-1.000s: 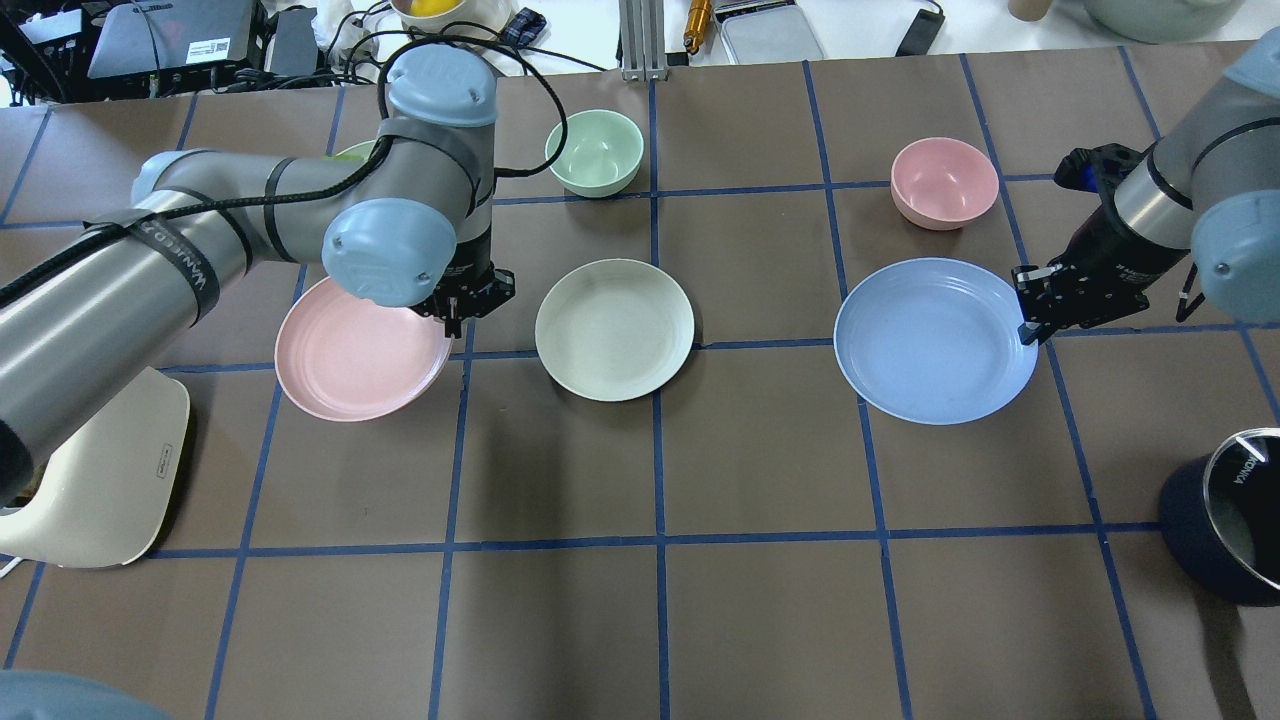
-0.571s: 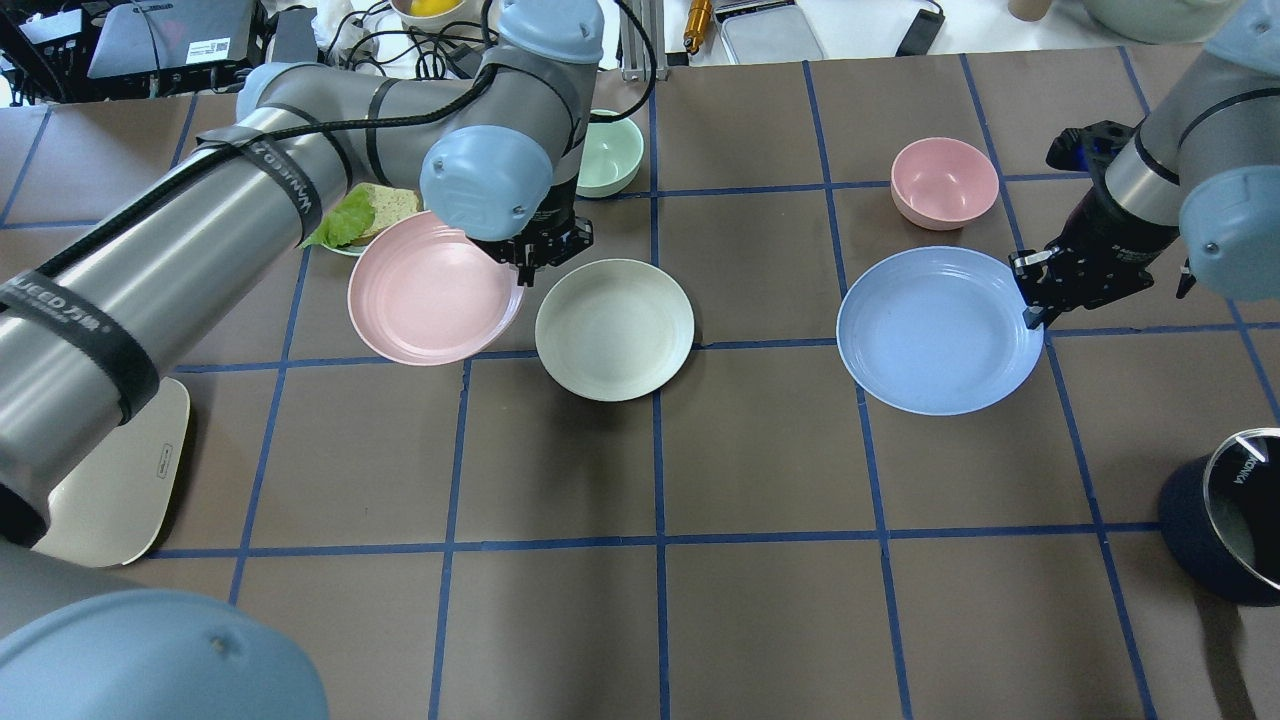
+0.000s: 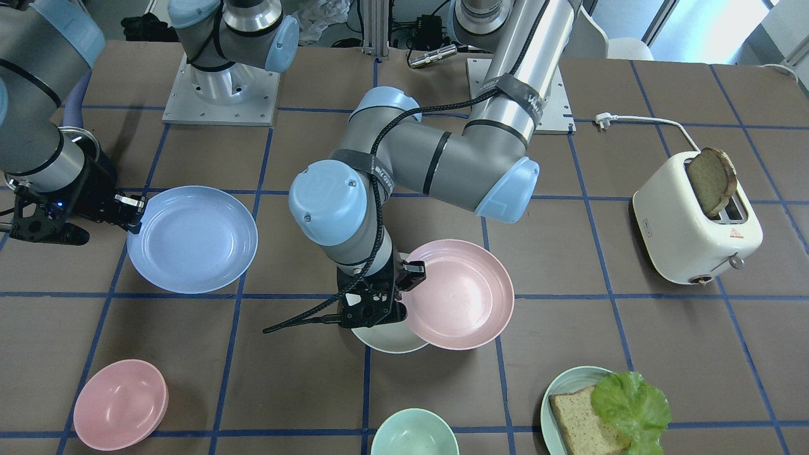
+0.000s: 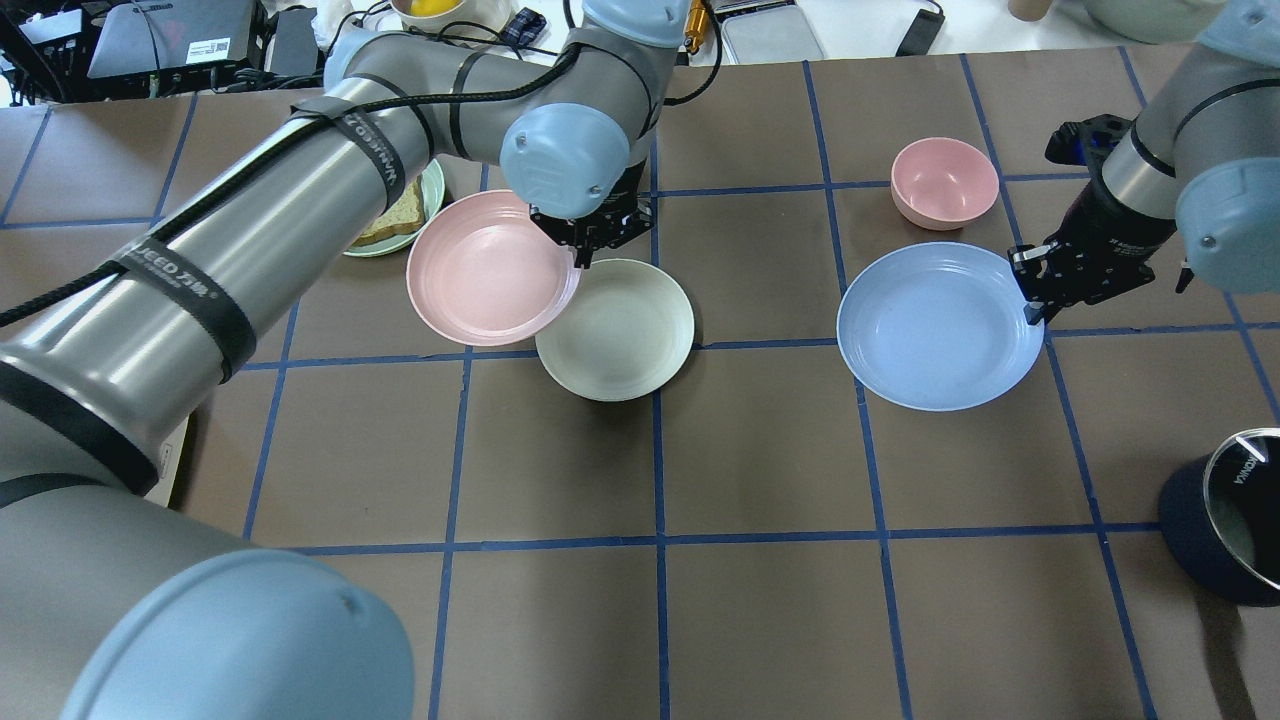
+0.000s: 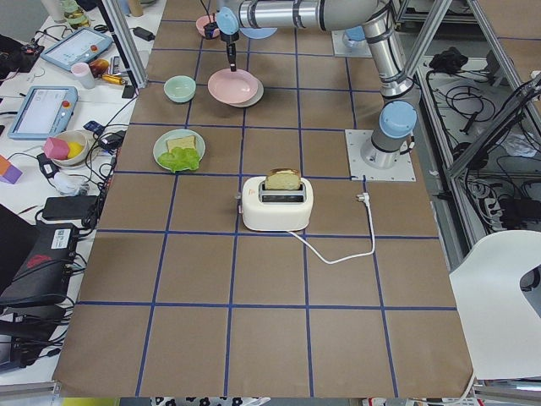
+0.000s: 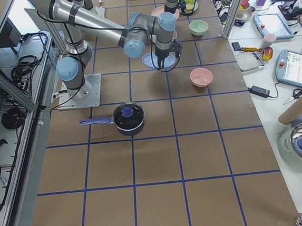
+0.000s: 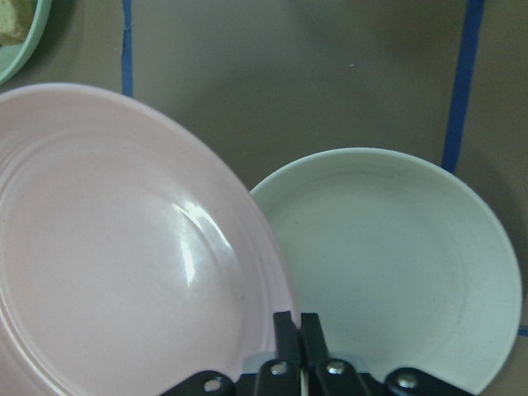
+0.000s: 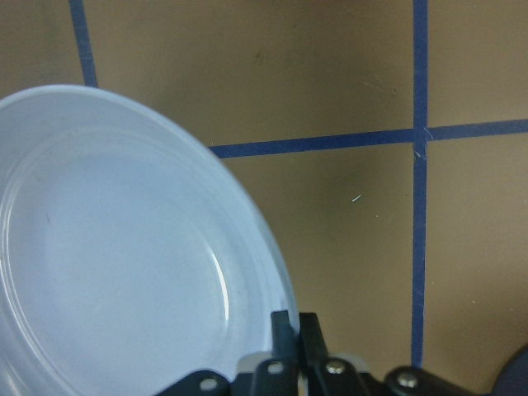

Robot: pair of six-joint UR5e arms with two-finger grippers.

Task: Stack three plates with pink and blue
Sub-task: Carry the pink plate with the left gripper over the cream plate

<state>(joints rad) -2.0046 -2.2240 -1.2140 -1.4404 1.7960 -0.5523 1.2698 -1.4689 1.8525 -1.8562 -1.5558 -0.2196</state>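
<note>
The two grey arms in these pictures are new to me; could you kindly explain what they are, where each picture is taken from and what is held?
They are two robot arms, each ending in a two-finger hand. Two pictures look down on the table, from behind the robot and from facing it; two are from the table's ends; two from wrist cameras. The left hand pinches the rim of the pink plate, holding it partly over the cream plate. The right hand pinches the rim of the blue plate. Also there: a pink bowl, a green bowl, a toaster, a dark pot.
</note>
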